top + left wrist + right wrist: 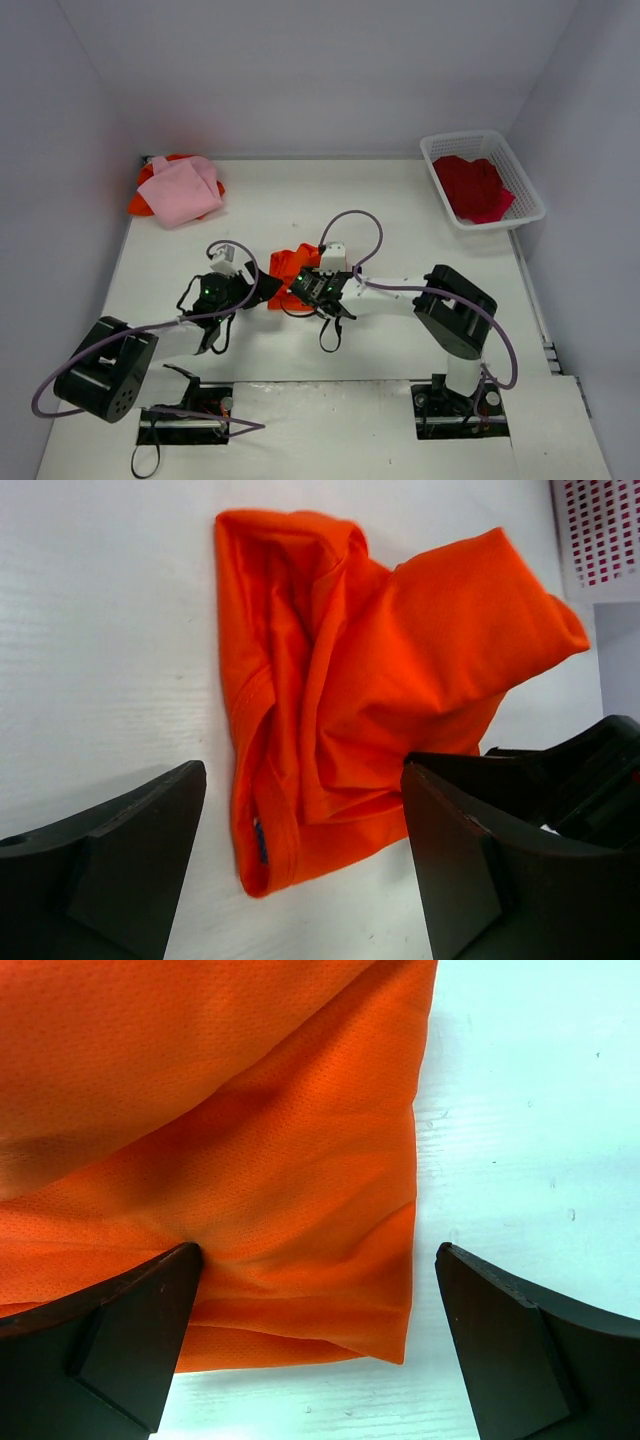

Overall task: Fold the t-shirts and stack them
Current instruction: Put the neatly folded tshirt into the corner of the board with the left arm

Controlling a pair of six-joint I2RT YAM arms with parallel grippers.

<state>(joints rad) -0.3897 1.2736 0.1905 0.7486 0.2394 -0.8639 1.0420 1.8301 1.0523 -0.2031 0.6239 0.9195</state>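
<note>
The right gripper point(317, 1252), spread wide, straddles the orange t-shirt's point(250, 1110) lower-right corner; the left gripper point(303, 770), also released, frames its bunched hem.

My left end effector point(262, 288) and right end effector point(298, 292) meet at the crumpled orange t-shirt point(289, 264) mid-tabletop point(380, 220). The pink t-shirt point(185, 190) lies far left, and the crimson t-shirt point(474, 187) sits in the white basket point(480, 137).
</note>
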